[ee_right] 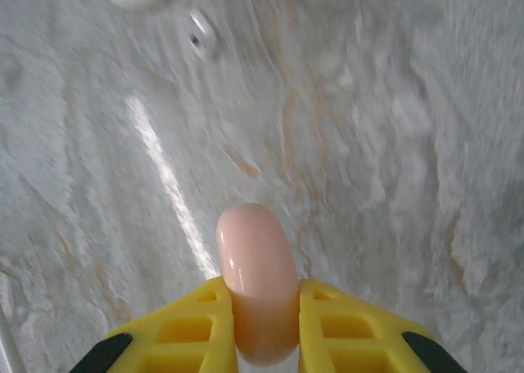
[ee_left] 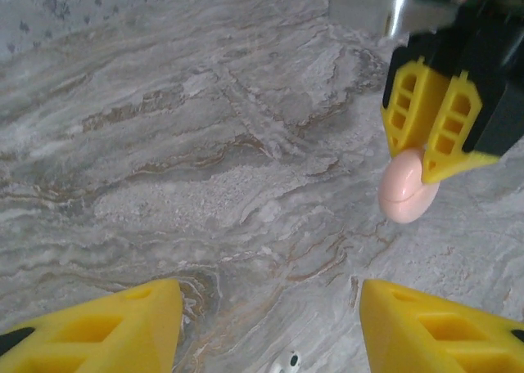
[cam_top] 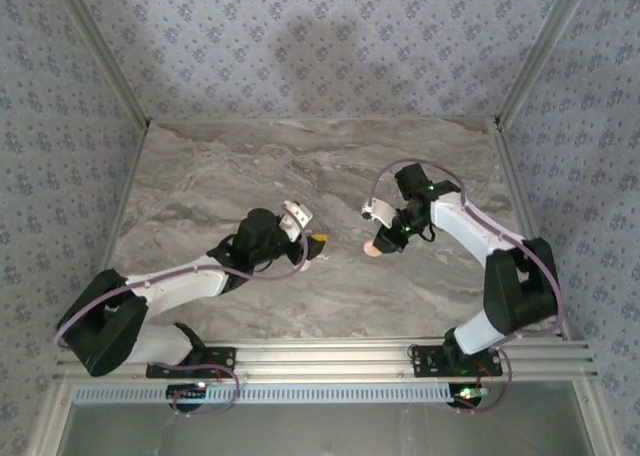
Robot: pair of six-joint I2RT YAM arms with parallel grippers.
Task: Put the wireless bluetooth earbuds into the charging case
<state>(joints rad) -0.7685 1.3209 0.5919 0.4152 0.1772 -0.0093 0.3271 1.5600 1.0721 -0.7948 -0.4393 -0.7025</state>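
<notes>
**Right arm.** The right gripper (ee_right: 264,295) has its jaws clamped on the charging case (ee_right: 254,246), a smooth pink oval pinched across its narrow sides. Much of the case stands proud of the fingertips. The left wrist view shows a faint seam across its face. The lid looks closed, though I cannot confirm it. The case hangs clear of the marble table (cam_top: 200,176).

**Left arm.** The left gripper (ee_left: 270,299) has its jaws apart with nothing between them. One earbud (ee_left: 287,361), a tiny white bit, lies on the table under the gap between the fingers, at the very bottom edge of that view. In the right wrist view a small pale bit (ee_right: 199,36) with a dark dot lies out ahead of the case. It is too blurred to say whether it is the same earbud. The two grippers stand near each other at mid-table.

**Assessment.** The step in hand appears to be the left gripper picking up the earbud while the right presents the case.

**Recommendations.**
- Centre the gap on the earbud before descending, because it sits back from the fingertips.
- Close slowly. The bud is tiny and smooth against broad fingers on slick marble, so it is likely to skid or pop out.
- Confirm the lid is open before any insertion, since the side grip may be pinning it shut.
- Keep the case steady with its opening upward while the bud approaches.
</notes>
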